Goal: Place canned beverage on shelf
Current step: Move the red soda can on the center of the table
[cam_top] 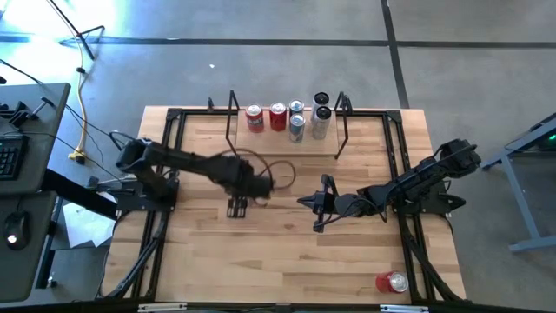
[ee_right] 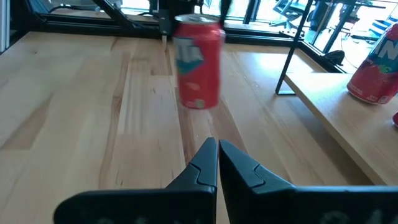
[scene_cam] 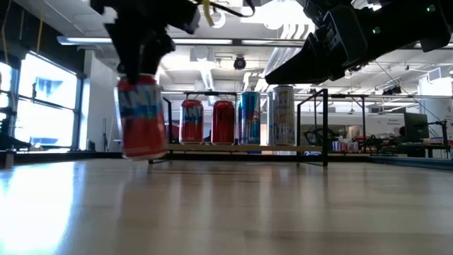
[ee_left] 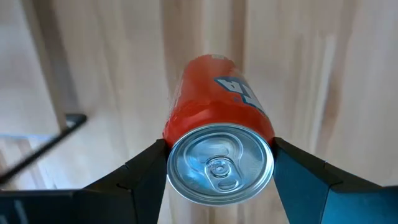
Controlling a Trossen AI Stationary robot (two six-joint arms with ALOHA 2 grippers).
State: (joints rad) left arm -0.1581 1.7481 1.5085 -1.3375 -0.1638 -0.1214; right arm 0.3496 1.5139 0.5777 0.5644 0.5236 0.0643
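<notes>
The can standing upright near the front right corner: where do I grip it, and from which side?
Grip the standing can across the middle of its red body, coming down from above. It stands upright, silver top facing up, so close across its round wall, not the ends.

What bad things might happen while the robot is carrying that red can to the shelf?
The left gripper holds the red can only by its top, just above the table, so it might slip or tilt. The shelf already has six cans standing close together, so the new can might knock one over. The right gripper, shut, waits nearby and might get bumped.
</notes>
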